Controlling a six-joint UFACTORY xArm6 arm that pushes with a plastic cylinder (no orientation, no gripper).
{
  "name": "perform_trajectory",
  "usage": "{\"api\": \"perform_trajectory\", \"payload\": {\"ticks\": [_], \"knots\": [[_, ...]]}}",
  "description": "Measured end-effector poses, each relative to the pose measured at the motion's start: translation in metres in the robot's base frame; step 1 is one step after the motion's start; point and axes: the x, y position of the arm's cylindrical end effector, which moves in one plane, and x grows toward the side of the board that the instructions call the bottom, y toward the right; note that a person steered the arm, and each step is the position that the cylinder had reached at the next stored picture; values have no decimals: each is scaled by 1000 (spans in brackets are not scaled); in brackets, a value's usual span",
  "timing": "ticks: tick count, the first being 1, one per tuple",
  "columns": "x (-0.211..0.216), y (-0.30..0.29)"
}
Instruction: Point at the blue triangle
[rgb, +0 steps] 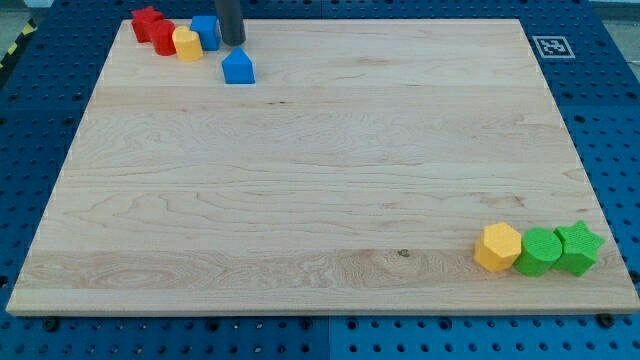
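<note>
My tip (234, 44), dark rod w/o jaws, sits btwn small blue plastic cube (206, 31) & blue plastic triangle (238, 67); further travel risks nudging either.

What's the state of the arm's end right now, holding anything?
No gripper here: the arm ends in a rod, holding nothing.
My tip rests on the board just above the blue triangle, right of the blue cube, apparently touching neither.
</note>
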Motion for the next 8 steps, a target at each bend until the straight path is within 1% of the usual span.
{"api": "perform_trajectory", "payload": {"ticks": [2, 3, 4, 5, 6, 7, 8], "knots": [[0, -7], [0, 14], [12, 89], [57, 158], [131, 170], [136, 142], [114, 122]]}}
